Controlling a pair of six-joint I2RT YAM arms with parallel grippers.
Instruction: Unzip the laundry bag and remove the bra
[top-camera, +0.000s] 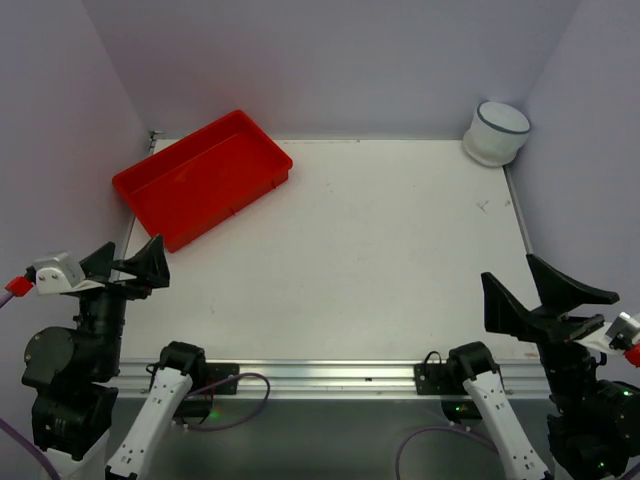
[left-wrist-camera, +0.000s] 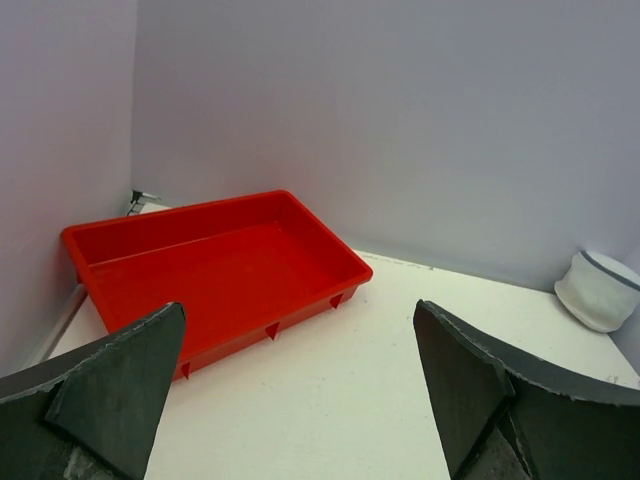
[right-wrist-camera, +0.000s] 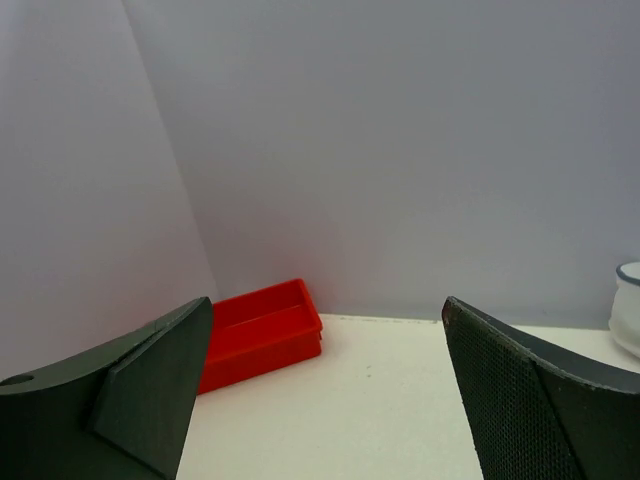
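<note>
The laundry bag (top-camera: 496, 132) is a small round white mesh drum with a dark zip trim round its lid. It stands closed in the far right corner of the table. It also shows at the right edge of the left wrist view (left-wrist-camera: 600, 290) and of the right wrist view (right-wrist-camera: 628, 320). The bra is hidden. My left gripper (top-camera: 133, 262) is open and empty near the front left edge. My right gripper (top-camera: 545, 292) is open and empty near the front right edge. Both are far from the bag.
A red rectangular tray (top-camera: 203, 176) lies empty at the far left, also in the left wrist view (left-wrist-camera: 215, 265) and the right wrist view (right-wrist-camera: 262, 332). Lilac walls close the table at the back and both sides.
</note>
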